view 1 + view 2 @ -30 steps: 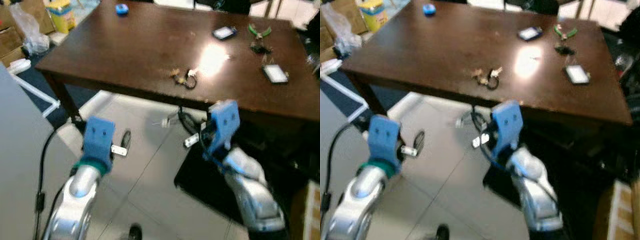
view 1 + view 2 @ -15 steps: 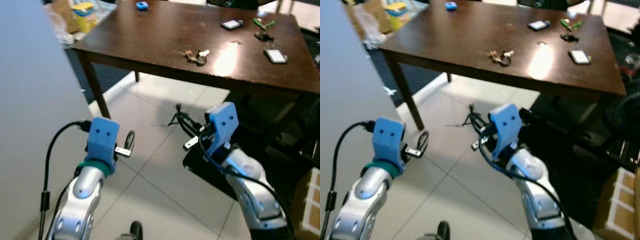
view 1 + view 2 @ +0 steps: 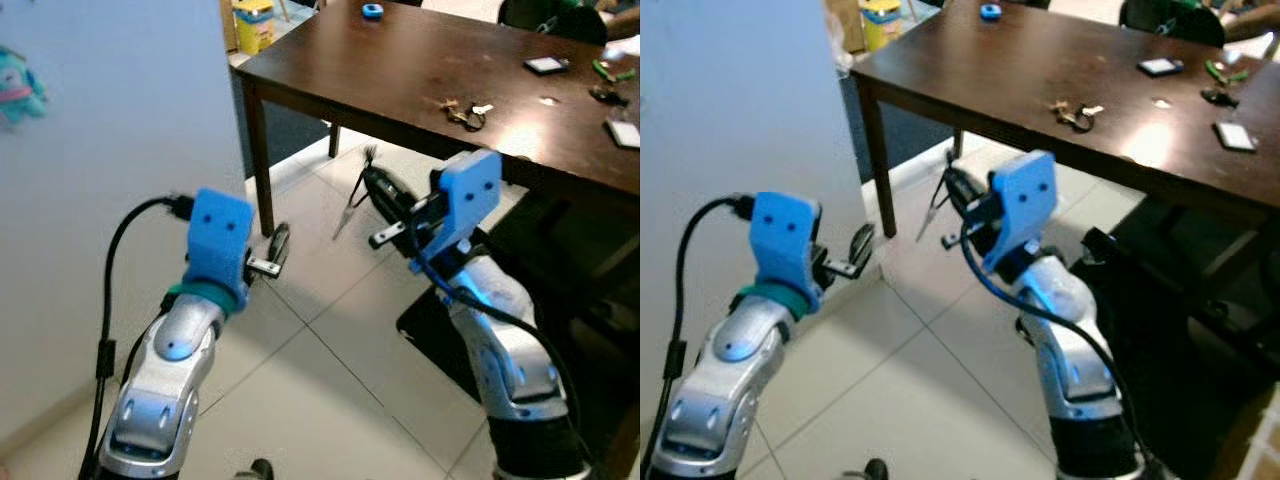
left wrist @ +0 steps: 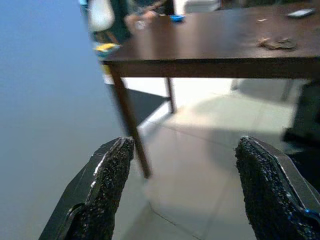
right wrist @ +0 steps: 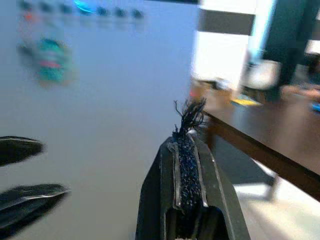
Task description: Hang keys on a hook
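Camera now swung left toward the wall (keys on table); left gripper jaws spread, right gripper pressed together.

Both arms raised over a tiled floor, dark worktop beyond.
The left gripper hangs near a pale wall on the left; the right gripper sits before the dark wooden worktop, a thin pale strand dangling at its tip. On the worktop lie a bunch of keys, a blue round object at the far edge, a phone and green-handled pliers to the right.
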Motion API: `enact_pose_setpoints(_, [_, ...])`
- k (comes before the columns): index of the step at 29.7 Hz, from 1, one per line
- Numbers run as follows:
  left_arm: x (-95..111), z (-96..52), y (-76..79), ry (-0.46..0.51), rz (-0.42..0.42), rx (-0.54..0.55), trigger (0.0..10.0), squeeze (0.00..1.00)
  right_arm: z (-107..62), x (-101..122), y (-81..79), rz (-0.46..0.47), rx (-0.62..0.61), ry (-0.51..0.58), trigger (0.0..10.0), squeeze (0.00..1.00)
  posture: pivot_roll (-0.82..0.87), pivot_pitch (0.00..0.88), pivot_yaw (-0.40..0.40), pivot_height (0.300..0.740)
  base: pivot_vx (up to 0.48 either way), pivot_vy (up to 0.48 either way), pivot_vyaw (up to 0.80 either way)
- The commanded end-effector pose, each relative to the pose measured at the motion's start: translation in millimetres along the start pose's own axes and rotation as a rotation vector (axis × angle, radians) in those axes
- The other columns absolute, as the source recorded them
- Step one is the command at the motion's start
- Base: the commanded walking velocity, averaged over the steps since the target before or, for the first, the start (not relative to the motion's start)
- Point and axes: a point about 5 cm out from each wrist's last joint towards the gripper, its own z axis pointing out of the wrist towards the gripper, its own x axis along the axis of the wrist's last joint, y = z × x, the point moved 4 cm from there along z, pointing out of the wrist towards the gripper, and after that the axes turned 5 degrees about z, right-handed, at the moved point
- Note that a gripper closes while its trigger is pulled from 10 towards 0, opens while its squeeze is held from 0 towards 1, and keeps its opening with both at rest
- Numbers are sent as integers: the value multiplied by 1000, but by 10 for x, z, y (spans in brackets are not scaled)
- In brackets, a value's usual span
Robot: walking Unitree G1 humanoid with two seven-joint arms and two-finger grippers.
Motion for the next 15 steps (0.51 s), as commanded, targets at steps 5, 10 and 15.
enact_pose_setpoints(5, [150, -5, -16, 51, 41, 8, 10000, 0, 61, -15, -30, 40, -16, 12, 10000, 0, -80, 104, 72, 740, 0, 0, 788])
enact_pose_setpoints(10, [253, 11, -17, 78, 31, 13, 10000, 0, 88, -17, -55, 58, -20, 18, 10000, 0, -78, 107, 72, 740, 0, 0, 788])
enact_pose_setpoints(15, [291, 15, -15, 98, 36, 12, 10000, 0, 74, -35, -24, 62, -38, 13, 10000, 0, -80, 106, 74, 740, 0, 0, 783])
